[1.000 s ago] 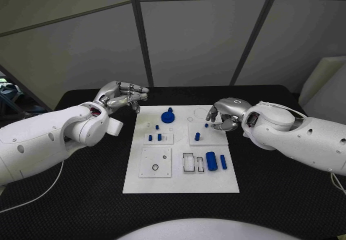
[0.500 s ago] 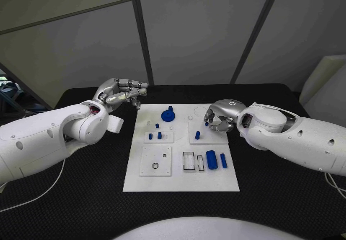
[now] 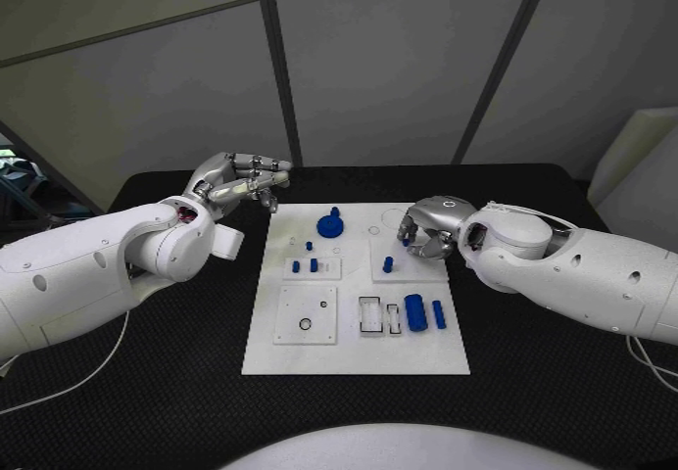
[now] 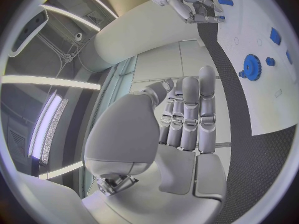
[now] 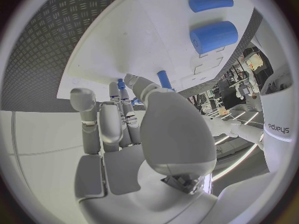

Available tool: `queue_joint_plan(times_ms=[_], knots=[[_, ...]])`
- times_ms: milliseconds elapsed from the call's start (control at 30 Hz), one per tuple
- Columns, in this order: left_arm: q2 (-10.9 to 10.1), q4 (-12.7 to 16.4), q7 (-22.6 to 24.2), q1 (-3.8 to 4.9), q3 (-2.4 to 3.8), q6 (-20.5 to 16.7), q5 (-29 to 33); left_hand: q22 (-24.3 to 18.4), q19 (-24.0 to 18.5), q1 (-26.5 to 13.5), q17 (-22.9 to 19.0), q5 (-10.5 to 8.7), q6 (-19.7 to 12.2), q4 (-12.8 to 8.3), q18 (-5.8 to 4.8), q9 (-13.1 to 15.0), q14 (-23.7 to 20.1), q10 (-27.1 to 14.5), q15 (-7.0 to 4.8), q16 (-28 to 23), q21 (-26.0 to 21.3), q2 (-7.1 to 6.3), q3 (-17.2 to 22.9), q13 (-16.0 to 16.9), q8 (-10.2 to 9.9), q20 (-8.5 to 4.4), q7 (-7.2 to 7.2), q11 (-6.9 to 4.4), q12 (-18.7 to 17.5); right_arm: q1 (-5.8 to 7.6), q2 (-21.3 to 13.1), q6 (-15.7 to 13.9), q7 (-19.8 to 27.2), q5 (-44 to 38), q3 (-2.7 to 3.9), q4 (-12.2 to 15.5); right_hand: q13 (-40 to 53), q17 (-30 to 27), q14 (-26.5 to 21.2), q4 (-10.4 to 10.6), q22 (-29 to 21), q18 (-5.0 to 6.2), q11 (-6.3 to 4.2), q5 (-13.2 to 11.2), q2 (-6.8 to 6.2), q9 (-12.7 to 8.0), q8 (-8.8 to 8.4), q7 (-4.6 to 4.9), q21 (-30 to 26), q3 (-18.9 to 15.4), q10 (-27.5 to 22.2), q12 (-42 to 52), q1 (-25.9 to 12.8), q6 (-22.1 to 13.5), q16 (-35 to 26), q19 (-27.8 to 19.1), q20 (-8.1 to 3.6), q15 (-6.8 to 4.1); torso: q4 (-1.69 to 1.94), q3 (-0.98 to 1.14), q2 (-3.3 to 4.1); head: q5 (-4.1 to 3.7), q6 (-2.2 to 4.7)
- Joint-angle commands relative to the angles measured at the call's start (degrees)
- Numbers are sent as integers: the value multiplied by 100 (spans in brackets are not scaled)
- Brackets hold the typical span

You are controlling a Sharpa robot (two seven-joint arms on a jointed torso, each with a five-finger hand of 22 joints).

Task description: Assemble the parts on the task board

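Note:
The white task board [image 3: 354, 338] lies mid-table. A blue gear with a knob [image 3: 329, 227] [image 4: 252, 66] stands at its far side, and small blue pegs [image 3: 304, 265] stand just nearer. A thick blue cylinder [image 3: 414, 313] [image 5: 214, 36] and a thin one [image 3: 438, 315] [image 5: 211, 3] lie at the near right. My right hand [image 3: 428, 230] hangs over the far right part, fingers curled down beside a blue peg [image 3: 387, 264] [image 5: 164, 78]. A smaller blue peg [image 5: 121, 83] shows between its fingertips; a grip is not clear. My left hand [image 3: 240, 181] hovers off the far left corner, fingers curled, holding nothing.
A raised white plate with holes [image 3: 306, 328] and a framed slot block [image 3: 379, 318] sit on the board's near half. Black table [image 3: 169, 372] surrounds the board on all sides. Grey wall panels stand behind the table.
My right hand has moved down a little over the board, the small peg still showing near its fingertips. The left hand has barely shifted.

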Motion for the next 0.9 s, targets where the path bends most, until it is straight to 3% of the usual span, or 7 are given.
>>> queue_joint_plan(times_ms=[33,333,600,900], knots=[[2,11,110,5,4,95,91,-5,-27,0,-6,-34,29,6,-70,-8,-32,-47,-7,-21,-21,44,-44,5,40,1,-3,9,39,2,47,57,19,-57,-1,-45,-10,4,282,-8,10,-60,10,20,69,10,20,11,25,40,52,-29,3,45,21,42,-16,16,4,0,-1,-1,4],[7,6,83,5,5,118,99,-7,-30,-1,-10,-34,29,6,-70,-9,-35,-52,-6,-24,-25,46,-47,8,41,1,-3,9,43,-4,117,66,26,-57,0,-144,-47,32,284,-26,80,-68,-5,7,130,18,36,-10,86,102,109,-36,16,122,75,57,-23,5,-2,1,-1,9,-2],[15,8,6,5,5,126,100,-12,-37,-1,-24,-33,22,3,-70,-12,-44,-76,-4,-31,-34,53,-56,14,41,3,1,13,55,-10,118,-16,-17,-115,0,-133,-24,29,305,-188,640,-159,-125,-119,303,85,197,-122,486,262,469,96,175,474,153,304,-96,-89,0,3,-4,-6,-8],[34,-9,-100,5,4,157,100,-13,-35,8,-31,-32,16,-3,-70,-14,-46,-92,-3,-33,-36,60,-58,17,39,3,4,16,62,-19,140,-137,-207,-318,1,-125,-10,43,309,-286,788,-181,-173,-150,379,113,257,-167,607,338,597,122,212,606,215,339,-142,-128,-5,5,-11,4,-17]])
